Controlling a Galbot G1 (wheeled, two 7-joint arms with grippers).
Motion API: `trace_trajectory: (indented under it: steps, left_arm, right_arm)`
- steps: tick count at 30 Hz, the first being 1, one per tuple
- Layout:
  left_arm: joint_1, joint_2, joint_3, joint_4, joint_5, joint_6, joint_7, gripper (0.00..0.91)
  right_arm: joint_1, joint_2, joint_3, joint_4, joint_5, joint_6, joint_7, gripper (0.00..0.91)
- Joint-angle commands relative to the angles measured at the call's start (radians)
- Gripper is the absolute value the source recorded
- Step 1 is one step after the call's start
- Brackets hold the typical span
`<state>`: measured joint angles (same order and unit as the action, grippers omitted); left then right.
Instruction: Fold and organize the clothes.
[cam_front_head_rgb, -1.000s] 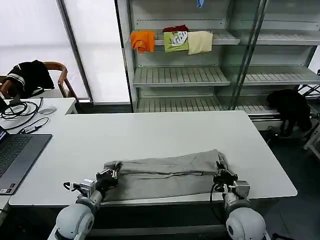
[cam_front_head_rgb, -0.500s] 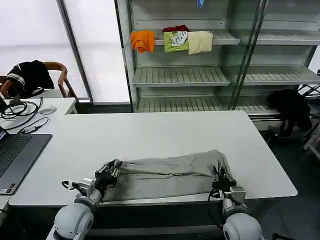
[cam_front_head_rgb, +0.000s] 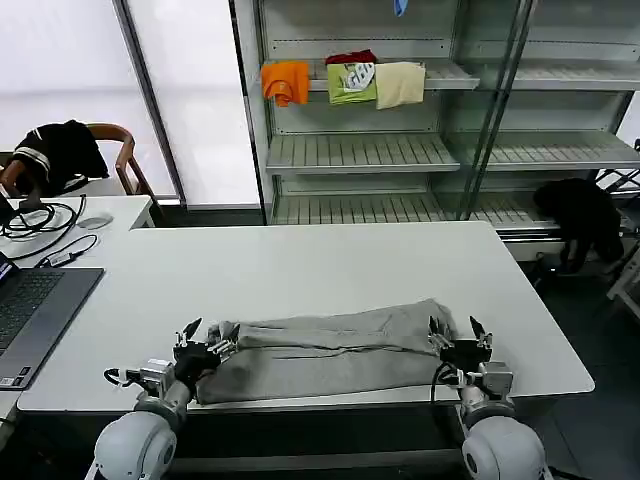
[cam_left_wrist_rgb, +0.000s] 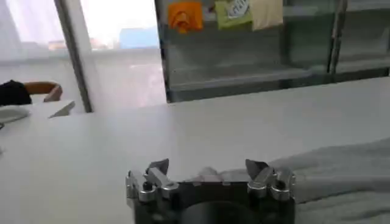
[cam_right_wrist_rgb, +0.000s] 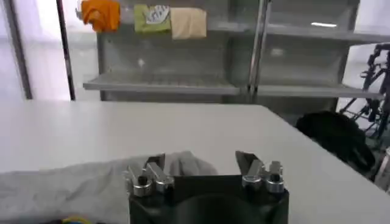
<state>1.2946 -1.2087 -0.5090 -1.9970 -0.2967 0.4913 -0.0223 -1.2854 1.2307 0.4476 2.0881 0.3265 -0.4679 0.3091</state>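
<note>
Near edge of white worktop (cam_front_head_rgb: 300, 270): left tool (cam_front_head_rgb: 204, 340) and right tool (cam_front_head_rgb: 460, 337), both spread wide and holding nothing, one at each end of the clothes (cam_front_head_rgb: 320, 350). Between them, light grey T-shirt folded into a long band, lying flat along the front edge. Beyond, metal shelving (cam_front_head_rgb: 360, 150) bearing orange, green and cream folded garments (cam_front_head_rgb: 345, 82).

The light grey T-shirt (cam_front_head_rgb: 330, 350) lies folded into a long, rumpled band along the table's near edge.
</note>
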Motion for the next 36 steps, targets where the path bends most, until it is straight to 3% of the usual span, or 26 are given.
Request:
trace_trajectory:
  steps: [1,24,26,27,28,29,36]
  left_arm:
    - [0.032,-0.084,-0.042,-0.005,-0.026,0.024,-0.025,0.907]
    - [0.047,-0.129,-0.03,0.036,-0.037,0.024,-0.021,0.907]
    - [0.046,-0.129,-0.029,0.04,-0.036,0.024,-0.018,0.665]
    - [0.046,-0.129,-0.029,0.042,-0.036,0.024,-0.018,0.343]
    - [0.046,-0.129,-0.028,0.044,-0.037,0.022,-0.018,0.151]
    - [0.047,-0.129,-0.028,0.045,-0.037,0.018,-0.018,0.02]
    - [0.051,-0.129,-0.028,0.042,-0.039,-0.013,-0.017,0.01]
  right_arm:
    - [0.024,-0.016,0.014,0.041,0.028,-0.005,0.003,0.907]
    - [0.042,-0.031,0.004,0.037,0.041,-0.006,0.005,0.907]
    - [0.042,-0.031,0.005,0.036,0.043,-0.006,0.004,0.907]
    - [0.042,-0.032,0.005,0.035,0.043,-0.006,0.005,0.907]
    - [0.042,-0.032,0.005,0.033,0.043,-0.006,0.005,0.907]
    - [0.042,-0.033,0.005,0.032,0.044,-0.005,0.006,0.907]
    - [0.052,-0.031,0.005,0.023,0.052,-0.007,0.01,0.907]
